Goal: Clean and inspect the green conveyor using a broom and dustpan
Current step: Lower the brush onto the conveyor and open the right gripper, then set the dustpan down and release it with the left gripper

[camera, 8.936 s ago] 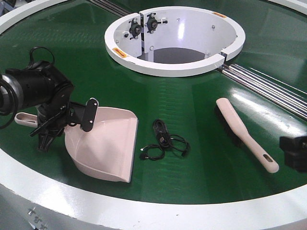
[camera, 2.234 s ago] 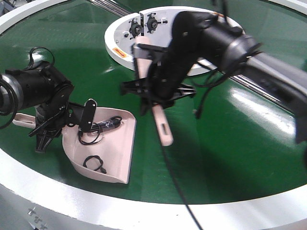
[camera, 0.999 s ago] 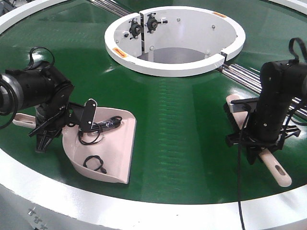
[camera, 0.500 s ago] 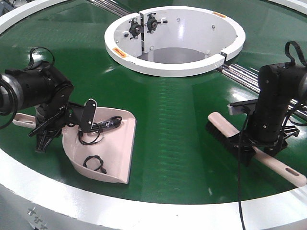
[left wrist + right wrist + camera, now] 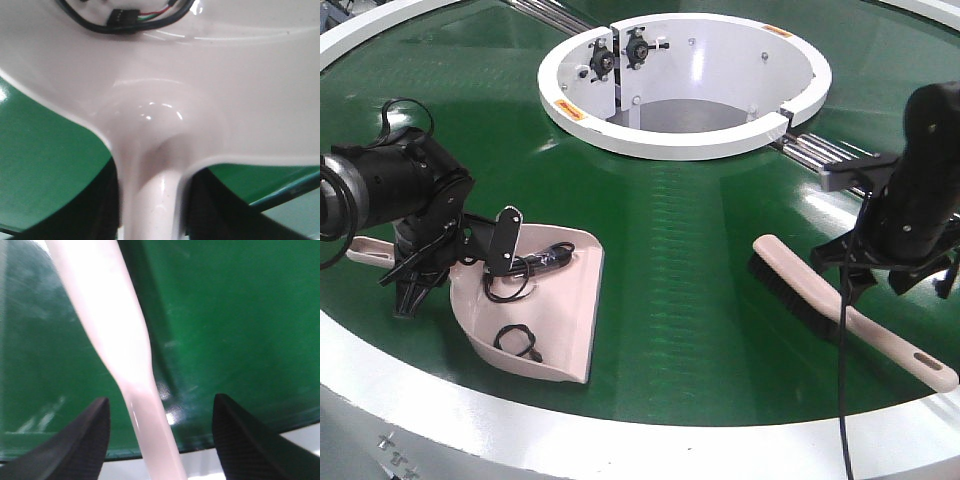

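Right gripper (image 5: pixel 161 437): fingers spread, straddling broom (image 5: pixel 817 306) handle, gaps both sides, no contact. Broom lies flat on green conveyor (image 5: pixel 700 250), handle end toward white outer rim (image 5: pixel 620 445). Left gripper (image 5: pixel 408 278): pinching dustpan (image 5: pixel 565 315) handle. Dustpan rests on belt, black cables (image 5: pixel 520 272) inside, well apart from broom.

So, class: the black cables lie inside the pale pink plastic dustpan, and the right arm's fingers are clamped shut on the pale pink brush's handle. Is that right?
No: the right fingers stand open, either side of the pale pink plastic brush handle without touching it, as the right wrist view shows. The black cables do lie inside the pale pink plastic dustpan.
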### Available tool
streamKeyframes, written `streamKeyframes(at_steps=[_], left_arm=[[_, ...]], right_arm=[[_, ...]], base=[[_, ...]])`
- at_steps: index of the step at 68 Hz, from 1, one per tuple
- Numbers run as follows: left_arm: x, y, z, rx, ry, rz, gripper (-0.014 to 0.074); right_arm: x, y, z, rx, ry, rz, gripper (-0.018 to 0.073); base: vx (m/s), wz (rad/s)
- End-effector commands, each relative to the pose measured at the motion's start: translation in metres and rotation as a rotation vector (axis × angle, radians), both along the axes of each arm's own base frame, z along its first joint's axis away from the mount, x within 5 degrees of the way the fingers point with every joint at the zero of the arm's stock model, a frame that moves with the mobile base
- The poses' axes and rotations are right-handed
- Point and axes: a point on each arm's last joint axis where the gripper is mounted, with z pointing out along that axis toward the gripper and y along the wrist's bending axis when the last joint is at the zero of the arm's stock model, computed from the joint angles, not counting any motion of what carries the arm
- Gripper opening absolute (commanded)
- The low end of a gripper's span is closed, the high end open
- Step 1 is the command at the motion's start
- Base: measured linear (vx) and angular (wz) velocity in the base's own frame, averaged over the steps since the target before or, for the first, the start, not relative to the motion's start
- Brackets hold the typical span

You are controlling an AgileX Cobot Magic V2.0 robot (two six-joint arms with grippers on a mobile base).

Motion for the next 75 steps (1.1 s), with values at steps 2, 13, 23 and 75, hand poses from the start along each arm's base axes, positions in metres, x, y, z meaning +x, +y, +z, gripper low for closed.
streamKeyframes(at_steps=[2,13,23,75], left_arm=[[0.001,-0.003,0.028,-0.027,-0.097,-0.021,-0.0006],[0.004,-0.005,0.028,-0.042,-0.121,-0.043,-0.0006],[0.004,-0.005,0.028,-0.041,-0.120,-0.042,-0.0006],[0.005,-0.009,0.027,-0.110,-0.134,-0.024,0.0006]], right_arm=[[-0.013,-0.004,0.043,-0.001,-0.145,0.003,0.0440],[-0.025,-0.005,0.067,0.008,-0.244,0.009,0.0440],[-0.033,-0.006,0.082,0.010,-0.309,0.028,0.0439],[-0.037,-0.003,0.088,0.042,-0.333,0.041,0.0440]], base=[[0.00,0.00],[0.00,0.00],[0.00,0.00],[0.00,0.00]])
